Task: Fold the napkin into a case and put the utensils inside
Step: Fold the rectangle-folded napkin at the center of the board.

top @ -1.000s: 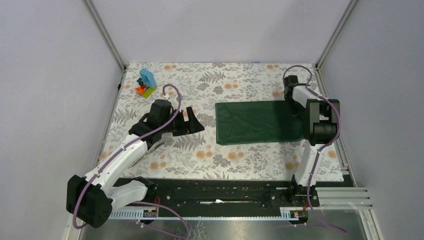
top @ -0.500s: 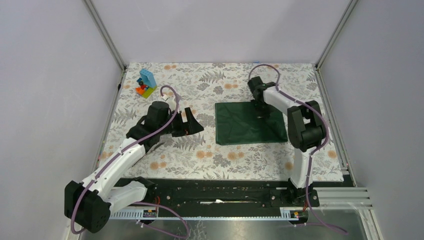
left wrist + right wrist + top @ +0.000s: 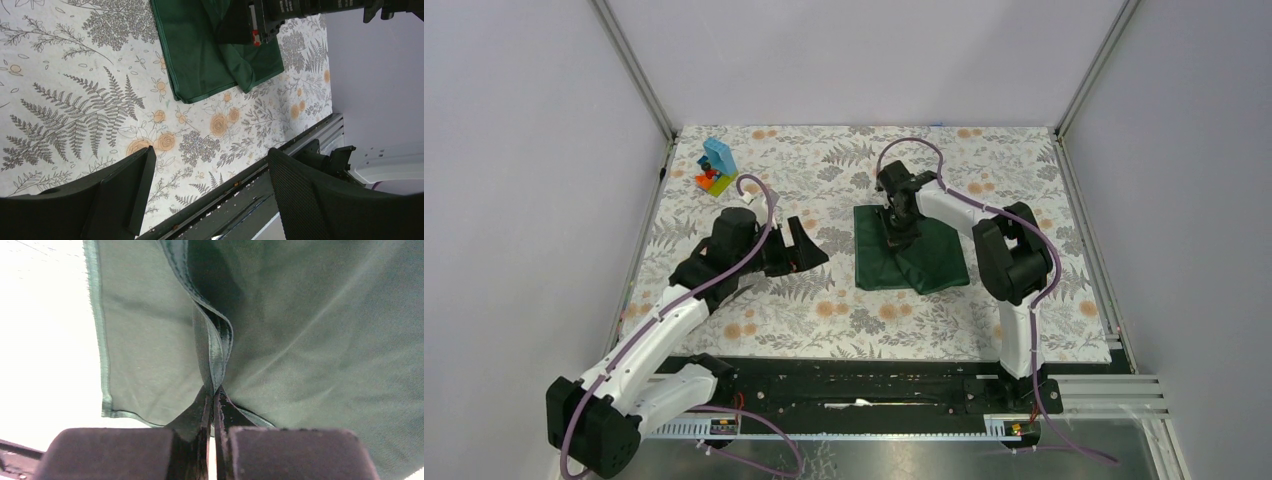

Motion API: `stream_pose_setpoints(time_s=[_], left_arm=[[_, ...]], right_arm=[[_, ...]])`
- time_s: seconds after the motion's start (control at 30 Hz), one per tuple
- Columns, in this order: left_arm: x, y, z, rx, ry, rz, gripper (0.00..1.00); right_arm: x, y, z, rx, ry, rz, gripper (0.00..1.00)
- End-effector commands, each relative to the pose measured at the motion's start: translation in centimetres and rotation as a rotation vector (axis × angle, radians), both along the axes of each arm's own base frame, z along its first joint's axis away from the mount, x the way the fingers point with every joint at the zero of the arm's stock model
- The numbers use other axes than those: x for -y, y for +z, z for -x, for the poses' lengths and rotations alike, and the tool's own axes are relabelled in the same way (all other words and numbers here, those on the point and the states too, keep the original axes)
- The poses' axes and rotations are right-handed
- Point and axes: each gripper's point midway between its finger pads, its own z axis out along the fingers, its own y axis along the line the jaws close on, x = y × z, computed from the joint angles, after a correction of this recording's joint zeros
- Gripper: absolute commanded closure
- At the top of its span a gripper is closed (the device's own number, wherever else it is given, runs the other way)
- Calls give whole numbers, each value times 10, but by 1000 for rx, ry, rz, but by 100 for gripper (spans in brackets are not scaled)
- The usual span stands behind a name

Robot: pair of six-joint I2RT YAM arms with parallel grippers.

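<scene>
The dark green napkin (image 3: 929, 265) lies on the floral cloth right of centre, its right part lifted and doubled over to the left. My right gripper (image 3: 896, 232) is shut on a pinched fold of the napkin's edge (image 3: 212, 347), above the napkin's left half; its fingers (image 3: 214, 392) press together on the hem. My left gripper (image 3: 809, 245) hovers open and holds nothing, just left of the napkin (image 3: 200, 50), with bare floral cloth between its fingers (image 3: 210, 157). The utensils are not visible in any view. No case shape shows.
A colourful toy block stack (image 3: 715, 168) stands at the back left. The floral table covering (image 3: 824, 300) spans the work area. A black rail (image 3: 854, 385) runs along the near edge, and grey walls close in on both sides.
My right gripper has carried the napkin's right edge leftward across the cloth, so the napkin now shows about half its former width. The left arm has barely shifted.
</scene>
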Motion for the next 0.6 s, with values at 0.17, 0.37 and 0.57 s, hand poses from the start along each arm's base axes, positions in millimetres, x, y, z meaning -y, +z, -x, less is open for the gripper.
stream_pose_setpoints(time_s=[0.17,0.37,0.57], left_arm=[[-6,8,3,37,41,15,12],[-7,14,4,48,39,9,12],[-8,14,5,46,38,10,12]], right_arm=[[-47,10,-6,-29,-25,-213,100],[-57,6,-15,-45,-61,-236,100],[-58,1,-20,-53,-94,-222,100]])
